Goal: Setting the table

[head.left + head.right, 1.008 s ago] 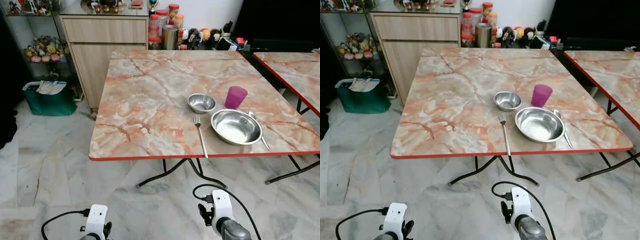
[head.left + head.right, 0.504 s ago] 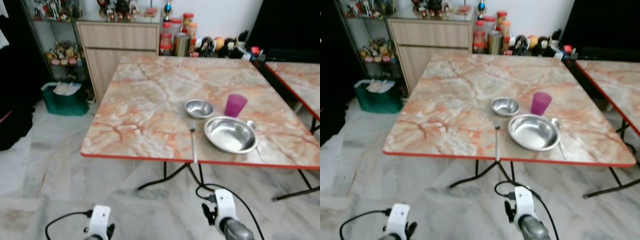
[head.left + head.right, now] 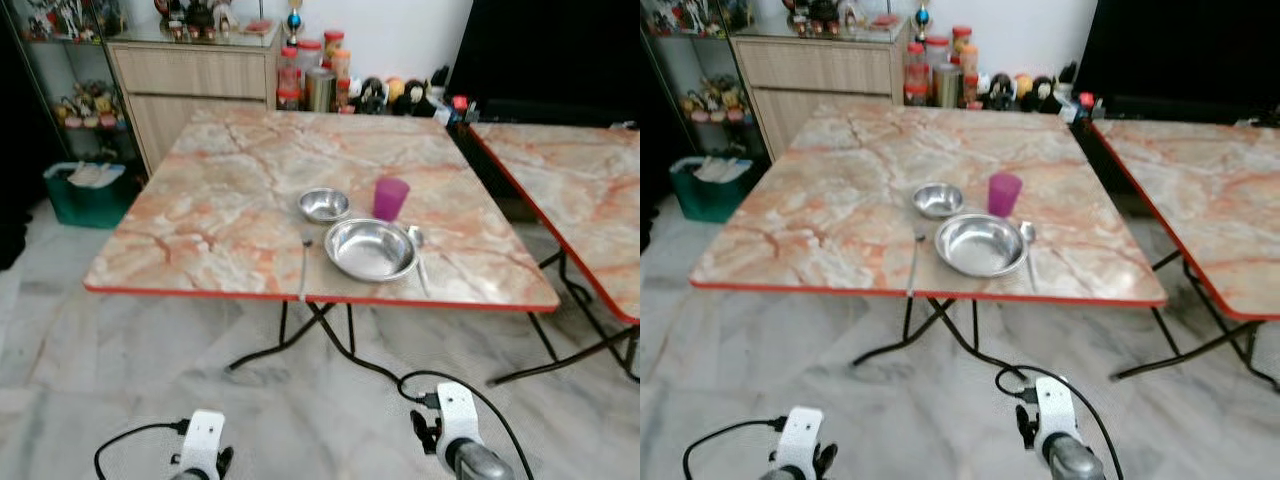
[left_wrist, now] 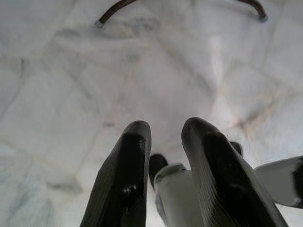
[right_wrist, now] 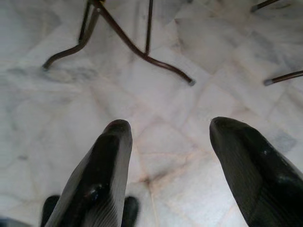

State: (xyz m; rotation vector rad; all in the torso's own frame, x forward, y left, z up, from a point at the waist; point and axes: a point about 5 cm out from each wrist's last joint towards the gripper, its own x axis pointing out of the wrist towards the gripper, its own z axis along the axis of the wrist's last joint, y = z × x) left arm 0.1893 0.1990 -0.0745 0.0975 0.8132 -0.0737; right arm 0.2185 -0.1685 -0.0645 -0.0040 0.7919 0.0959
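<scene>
Nearest, both arms are hung low over the floor: the left gripper (image 4: 163, 137) is held slightly apart, the right gripper (image 5: 165, 137) spread wide, nothing pinched. On the table (image 3: 200, 220), a fork (image 3: 303, 268) is laid left of the big bowl (image 3: 370, 249), a spoon (image 3: 418, 258) right of it, a small bowl (image 3: 324, 205) and purple cup (image 3: 390, 198) behind it.

A wooden cabinet (image 3: 195, 75) stands at eleven o'clock with jars (image 3: 310, 70) to its right against the wall, a green bin (image 3: 85, 195) sits on the marble floor (image 3: 120, 380) at ten, and a second table (image 3: 575, 190) stands at three.
</scene>
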